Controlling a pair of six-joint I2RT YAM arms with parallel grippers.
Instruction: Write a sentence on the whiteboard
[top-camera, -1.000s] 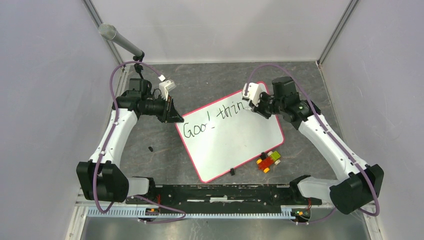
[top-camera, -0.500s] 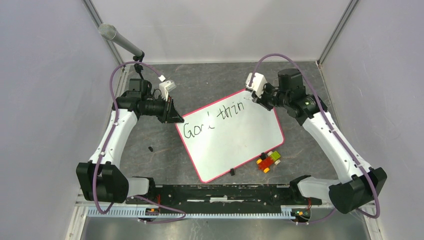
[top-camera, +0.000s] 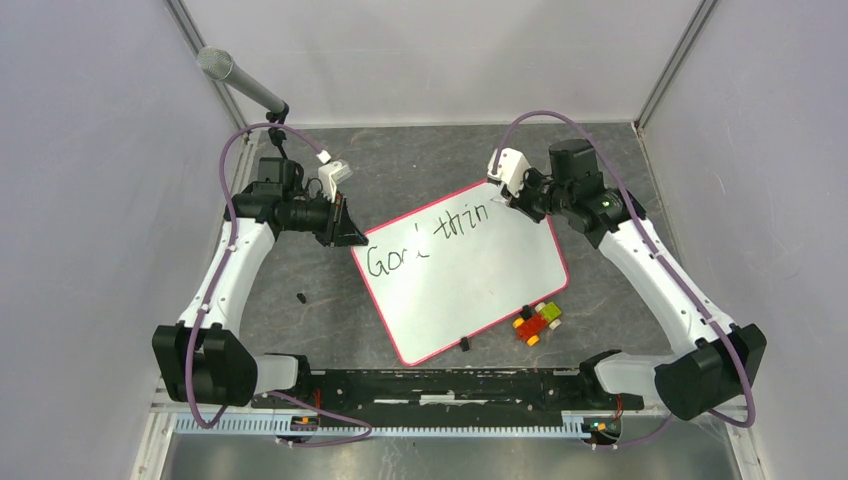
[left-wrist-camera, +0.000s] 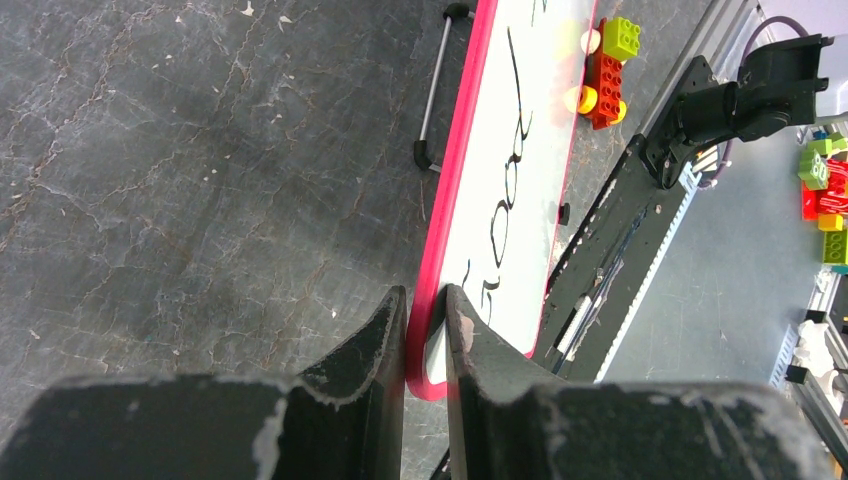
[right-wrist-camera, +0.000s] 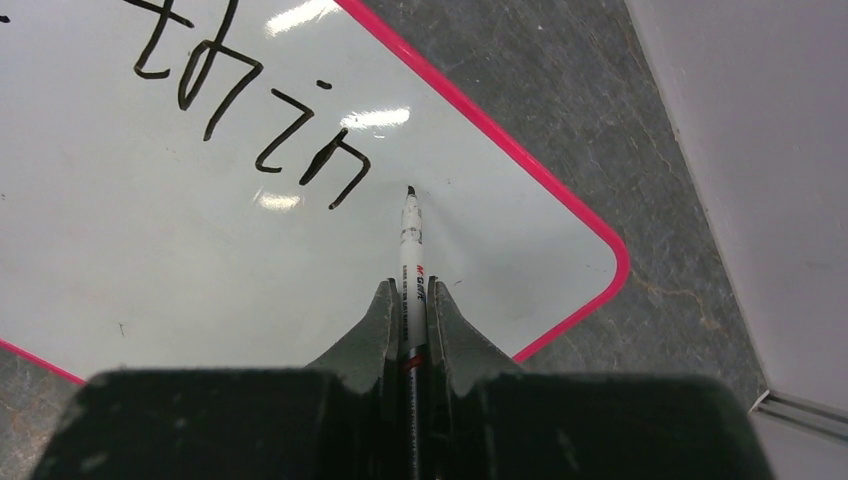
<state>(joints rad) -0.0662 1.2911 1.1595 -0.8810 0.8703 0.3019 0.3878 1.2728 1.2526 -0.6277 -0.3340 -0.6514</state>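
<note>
Whiteboard (top-camera: 470, 285) lies on the dark stone-patterned surface (top-camera: 420, 160) between my two arms. It is turned at an angle, so one rounded corner points toward my left arm and another toward my right. My left tool (left-wrist-camera: 425, 300) is closed on that left corner: in the left wrist view its two dark fingers (left-wrist-camera: 370, 330) stand on either side of the red-pink rim, pinching it. My right tool (right-wrist-camera: 410, 292) is clamped around a thin marker (right-wrist-camera: 409, 235). The marker's white barrel sticks out past the fingertips, and its black tip is down at the board near the far right corner, just beyond the last stroke. Whether the tip touches the white face I cannot tell. The sentence (top-camera: 390, 260) reads "Good thin" in black cursive along the board's far edge, with "Good" nearer my left tool and "thin" close under my right one. A small cluster of toy bricks (top-camera: 538, 322) in red, yellow and green sits just beside the board's near right rim. A small black piece (top-camera: 465, 344) lies at the near rim, and another black bit (top-camera: 301, 297) lies on the surface well left of the board. A grey microphone (top-camera: 240, 80) pokes in at the far left corner.
</note>
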